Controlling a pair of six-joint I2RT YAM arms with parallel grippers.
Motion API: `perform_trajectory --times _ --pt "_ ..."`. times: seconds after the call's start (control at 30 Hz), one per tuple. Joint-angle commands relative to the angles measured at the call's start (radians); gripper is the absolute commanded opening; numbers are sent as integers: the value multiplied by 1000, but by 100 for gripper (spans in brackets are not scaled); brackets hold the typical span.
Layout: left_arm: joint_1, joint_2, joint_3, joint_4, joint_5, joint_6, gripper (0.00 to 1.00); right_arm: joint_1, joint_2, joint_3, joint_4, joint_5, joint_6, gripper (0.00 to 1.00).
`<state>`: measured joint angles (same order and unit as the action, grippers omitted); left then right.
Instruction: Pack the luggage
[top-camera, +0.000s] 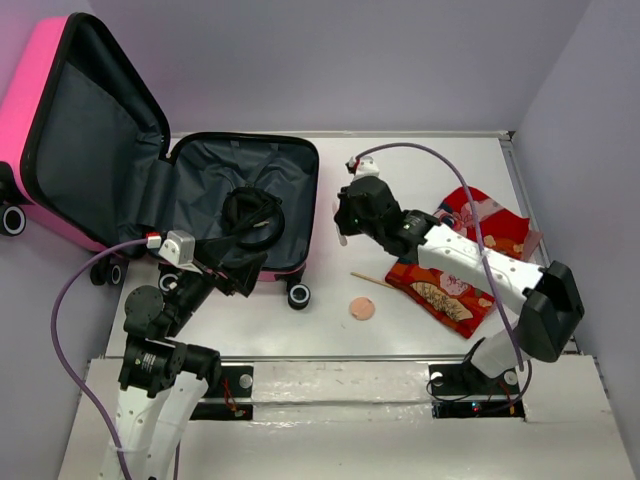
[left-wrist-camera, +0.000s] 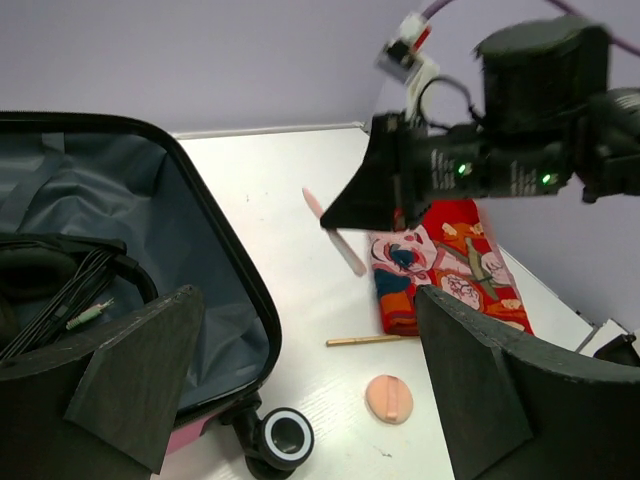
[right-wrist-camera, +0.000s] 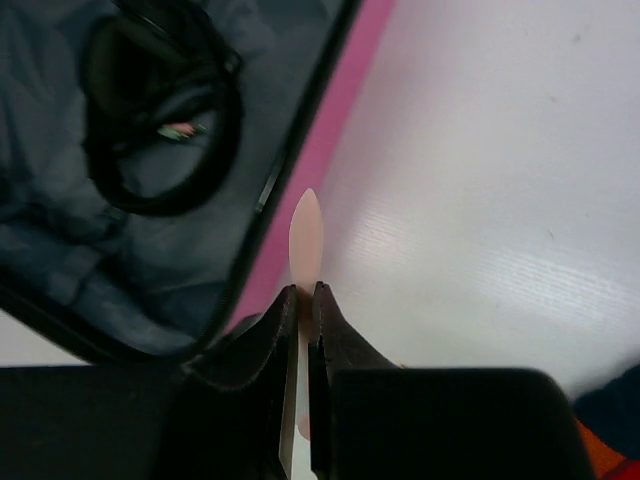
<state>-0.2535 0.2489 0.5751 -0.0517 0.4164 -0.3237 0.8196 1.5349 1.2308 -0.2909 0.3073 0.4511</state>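
Note:
The hot-pink luggage (top-camera: 45, 100) lies open at the left, its lid leaning against the wall and its grey-lined base (left-wrist-camera: 190, 260) flat on the table. A black headphone set with cable (top-camera: 252, 213) (right-wrist-camera: 160, 120) lies inside the base. My right gripper (right-wrist-camera: 305, 292) is shut on a thin pale pink stick (right-wrist-camera: 306, 235), held above the table just right of the luggage's pink edge (right-wrist-camera: 340, 130). The left wrist view shows that stick (left-wrist-camera: 335, 235) tilted in the air. My left gripper (left-wrist-camera: 310, 330) is open and holds nothing, near the luggage's front corner.
A red patterned cloth (top-camera: 460, 260) lies at the right of the table. A thin wooden stick (top-camera: 375, 281) and a round peach pad (top-camera: 362, 309) lie to the left of it. A black luggage wheel (left-wrist-camera: 285, 436) sticks out at the near corner.

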Motion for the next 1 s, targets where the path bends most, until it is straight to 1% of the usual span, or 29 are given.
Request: perform_trajectory --times 0.0,0.03,0.07,0.1,0.13,0.17,0.2,0.27,0.3,0.33,0.37,0.4,0.43,0.47,0.5,0.57,0.63,0.73,0.77,0.8,0.83,0.87,0.97 --pt "8 9 22 42 25 5 99 3 48 172 98 -124 -46 7" --pt "10 10 22 42 25 3 99 3 82 227 99 -195 -49 7" --pt "10 12 22 42 24 5 99 13 117 284 101 -224 -51 7" --pt "11 15 22 41 24 5 99 29 199 341 101 -246 -55 12" --pt "11 16 22 41 21 6 99 29 240 451 61 -281 -63 24" --pt "11 18 22 38 21 6 99 29 308 507 20 -293 -65 45" --pt "11 20 23 36 18 6 99 29 321 550 -20 -287 -68 52" --pt "11 16 23 35 16 8 99 29 295 500 -28 -217 -87 68" --pt "11 15 23 35 18 8 99 29 269 451 -28 -189 -100 68" --pt "11 13 23 35 19 8 99 29 202 396 -28 -163 -112 67" --pt "11 7 23 36 21 8 99 20 164 263 -22 -133 -132 62" --pt "11 4 25 36 22 8 99 19 89 195 -22 -120 -152 59" --pt "10 3 23 36 24 8 99 9 88 130 -22 -120 -152 56" --pt "8 -2 23 36 25 6 99 9 21 8 -37 -123 -164 53" --pt "8 -5 23 38 25 8 99 -2 -7 -45 -51 -126 -166 48" --pt "8 -13 22 38 24 5 99 -14 -67 -156 -112 -129 -163 47" --pt "8 -14 23 38 22 6 99 -25 -97 -215 -132 -132 -164 49" --pt "8 -11 22 39 25 6 99 -59 -117 -272 -154 -169 -166 54" --pt "8 -8 22 39 25 6 99 -69 -111 -275 -154 -222 -187 55" --pt "8 -5 22 39 27 6 99 -80 -86 -274 -154 -240 -198 57" --pt "10 -5 22 41 28 5 99 -80 -67 -261 -154 -269 -227 57" --pt "8 -2 22 39 28 6 99 -80 -27 -251 -157 -280 -241 57" --pt "8 -2 20 41 25 5 99 -80 27 -209 -159 -298 -279 57"
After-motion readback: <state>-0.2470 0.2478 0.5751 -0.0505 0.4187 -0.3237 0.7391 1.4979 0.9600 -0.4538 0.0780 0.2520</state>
